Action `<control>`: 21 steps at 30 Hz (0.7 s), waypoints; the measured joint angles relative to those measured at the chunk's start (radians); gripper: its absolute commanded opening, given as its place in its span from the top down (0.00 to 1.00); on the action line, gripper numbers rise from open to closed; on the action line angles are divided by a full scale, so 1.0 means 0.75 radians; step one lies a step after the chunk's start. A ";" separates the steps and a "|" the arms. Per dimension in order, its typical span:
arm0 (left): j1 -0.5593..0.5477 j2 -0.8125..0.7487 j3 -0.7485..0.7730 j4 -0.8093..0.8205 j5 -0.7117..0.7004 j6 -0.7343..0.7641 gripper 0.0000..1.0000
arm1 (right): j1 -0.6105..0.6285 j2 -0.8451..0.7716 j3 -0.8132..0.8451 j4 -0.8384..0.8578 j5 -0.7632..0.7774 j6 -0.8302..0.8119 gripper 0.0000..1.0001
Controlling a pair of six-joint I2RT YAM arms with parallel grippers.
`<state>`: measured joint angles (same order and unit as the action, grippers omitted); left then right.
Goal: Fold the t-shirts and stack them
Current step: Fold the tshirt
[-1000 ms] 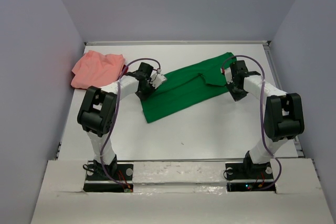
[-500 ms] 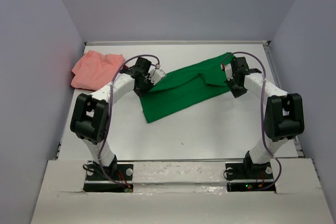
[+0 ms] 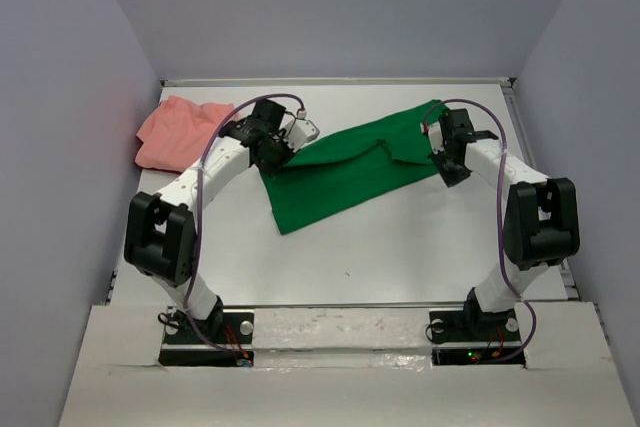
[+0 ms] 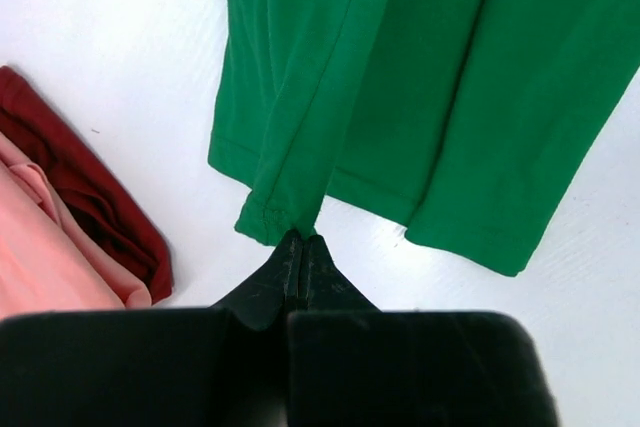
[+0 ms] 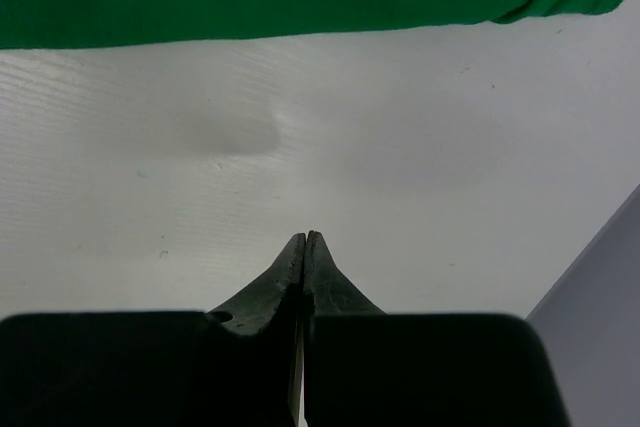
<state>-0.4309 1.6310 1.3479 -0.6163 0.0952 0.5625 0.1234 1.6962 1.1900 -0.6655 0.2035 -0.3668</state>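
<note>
**Two arms at a green shirt on a white table (image 3: 400,247)**

At far left lies one salmon-pink t-shirt (image 3: 183,133), crumpled. One dark red cloth (image 4: 90,202) sits mostly tucked under it, only a folded edge showing in the left wrist view. The left gripper (image 4: 301,247), its fingertips hidden from above by the wrist, is pressed together and pinches the hem corner of the one green t-shirt (image 3: 345,172). That shirt lies spread slantwise across the table's middle. At the shirt's right end the right gripper (image 5: 305,247) is pressed together on nothing, over bare table just beside the cloth.
</note>
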 measured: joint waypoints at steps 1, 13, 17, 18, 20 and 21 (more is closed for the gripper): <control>-0.001 0.004 -0.003 -0.001 -0.001 0.000 1.00 | 0.000 0.000 0.000 0.000 -0.001 -0.001 1.00; -0.017 0.058 -0.119 0.063 -0.070 0.000 1.00 | 0.000 0.001 0.000 -0.004 0.002 -0.004 1.00; -0.017 0.108 -0.133 0.097 -0.111 0.000 1.00 | 0.000 0.001 0.000 -0.010 0.004 -0.004 1.00; -0.017 0.121 -0.138 0.108 -0.119 -0.001 1.00 | 0.000 0.001 0.000 -0.010 0.004 -0.004 1.00; -0.017 0.140 -0.147 0.116 -0.129 -0.001 1.00 | 0.000 0.001 0.000 -0.010 0.005 -0.004 1.00; -0.018 0.146 -0.150 0.116 -0.130 -0.001 0.99 | 0.000 0.001 0.000 -0.010 0.006 -0.005 1.00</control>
<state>-0.4446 1.7405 1.2358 -0.5289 -0.0025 0.5621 0.1234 1.6966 1.1900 -0.6731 0.2077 -0.3702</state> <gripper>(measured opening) 0.014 0.010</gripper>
